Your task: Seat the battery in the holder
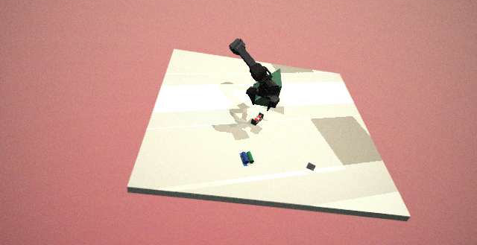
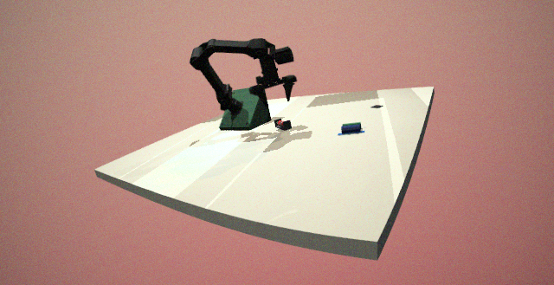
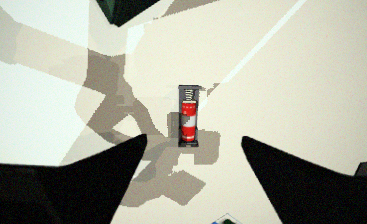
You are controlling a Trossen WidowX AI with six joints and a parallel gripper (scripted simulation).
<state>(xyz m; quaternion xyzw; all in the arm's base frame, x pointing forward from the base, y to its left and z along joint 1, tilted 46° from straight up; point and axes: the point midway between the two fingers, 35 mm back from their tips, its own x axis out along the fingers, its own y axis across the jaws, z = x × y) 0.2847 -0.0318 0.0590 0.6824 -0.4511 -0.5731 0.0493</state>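
Pink all around a pale counter [image 2: 303, 198], with the red battery [image 3: 188, 121] lying straight in its holder [image 3: 188, 142] near the far edge by the green base [image 2: 244, 112], gripper [image 3: 191, 165] spread wide above, pinching nothing, so letting-go looks done; next, just keep away.

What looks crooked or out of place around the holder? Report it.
Nothing stands out. The battery lies straight along the holder, one end at the spring. The gripper is open and raised above it, touching nothing. The blue and green cylinders lie side by side, apart.
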